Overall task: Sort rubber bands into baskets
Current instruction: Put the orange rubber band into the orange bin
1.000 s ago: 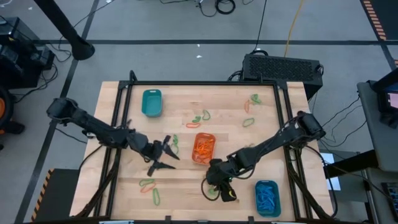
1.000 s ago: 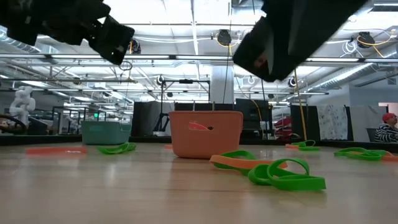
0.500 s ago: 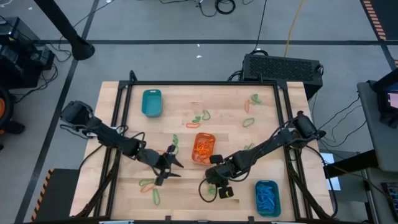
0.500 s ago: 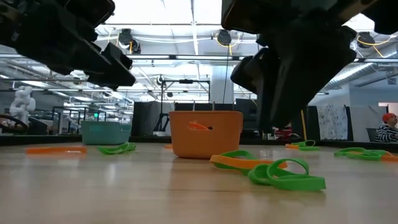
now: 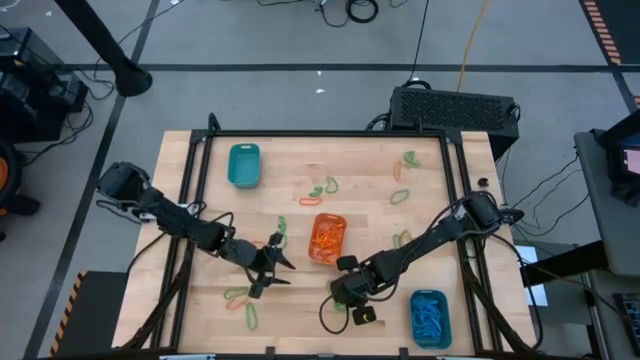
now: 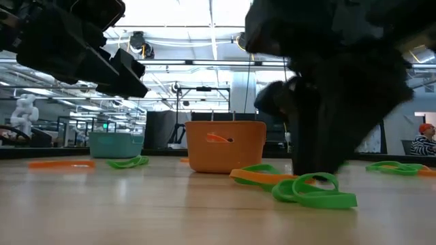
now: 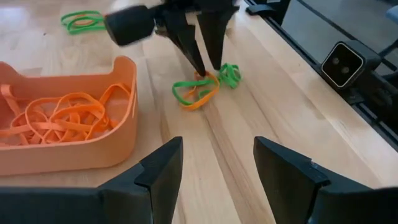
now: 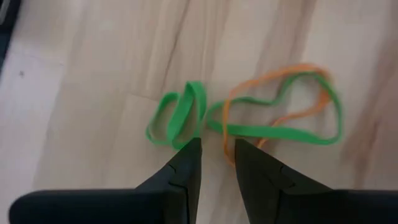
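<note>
1. A tangle of green and orange rubber bands (image 8: pixel 273 118) lies on the wooden surface (image 5: pixel 300 310), lower centre of the high view, just left of the blue-filled teal basket (image 5: pixel 430 318).
2. The right end effector (image 8: pixel 214 149) is down at that tangle, its fingers narrowly parted over the strands; nothing is lifted.
3. The orange basket (image 5: pixel 327 238), holding orange bands, sits centre.
4. The left end effector (image 5: pixel 268 262) hovers left of it, fingers spread and empty.
5. A second teal basket (image 5: pixel 243 165) stands upper left.
</note>
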`<state>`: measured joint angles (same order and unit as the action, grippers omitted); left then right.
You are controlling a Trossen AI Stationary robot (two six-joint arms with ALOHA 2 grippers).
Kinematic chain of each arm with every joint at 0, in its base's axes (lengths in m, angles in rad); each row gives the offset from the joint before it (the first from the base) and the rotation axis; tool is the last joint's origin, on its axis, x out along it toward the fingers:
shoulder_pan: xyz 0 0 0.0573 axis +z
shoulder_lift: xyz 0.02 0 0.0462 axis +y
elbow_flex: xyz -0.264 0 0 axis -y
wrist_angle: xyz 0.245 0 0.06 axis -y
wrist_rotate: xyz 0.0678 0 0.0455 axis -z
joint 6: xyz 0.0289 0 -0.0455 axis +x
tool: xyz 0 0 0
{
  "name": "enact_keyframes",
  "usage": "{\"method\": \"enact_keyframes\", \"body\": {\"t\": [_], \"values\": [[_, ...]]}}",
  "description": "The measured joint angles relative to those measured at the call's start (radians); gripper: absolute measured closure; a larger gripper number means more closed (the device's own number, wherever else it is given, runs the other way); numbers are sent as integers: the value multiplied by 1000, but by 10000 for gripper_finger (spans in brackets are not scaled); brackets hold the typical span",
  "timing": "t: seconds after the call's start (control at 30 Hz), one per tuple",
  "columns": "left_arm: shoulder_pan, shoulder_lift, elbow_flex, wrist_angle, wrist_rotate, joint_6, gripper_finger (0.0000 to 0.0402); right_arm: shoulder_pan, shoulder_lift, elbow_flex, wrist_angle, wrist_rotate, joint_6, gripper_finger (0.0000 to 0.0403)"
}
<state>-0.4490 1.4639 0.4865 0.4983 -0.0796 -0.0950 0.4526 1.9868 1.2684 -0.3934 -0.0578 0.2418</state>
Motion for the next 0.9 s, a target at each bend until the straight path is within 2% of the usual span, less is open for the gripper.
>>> {"method": "enact_keyframes", "body": {"t": [0.17, 0.27, 0.47, 0.57, 0.7, 0.77, 0.9], "values": [[9, 0, 18, -4, 21, 5, 198, 0, 9, 0, -2, 12, -2, 314], [9, 0, 23, -11, 38, 5, 198, 0, 9, 1, -15, 79, 6, 321], [9, 0, 23, -18, 39, 4, 198, -2, 6, 1, -30, 107, 1, 392], [9, 0, 23, -18, 39, 3, 198, -2, -19, 5, -79, 108, -10, 395], [9, 0, 23, -19, 39, 3, 198, -8, -55, 72, -240, 117, -17, 401], [9, 0, 23, -19, 39, 3, 198, -11, -63, 124, -326, 154, -19, 400], [9, 0, 23, -19, 39, 3, 198, -19, -64, 235, -402, 197, -73, 402]]}}
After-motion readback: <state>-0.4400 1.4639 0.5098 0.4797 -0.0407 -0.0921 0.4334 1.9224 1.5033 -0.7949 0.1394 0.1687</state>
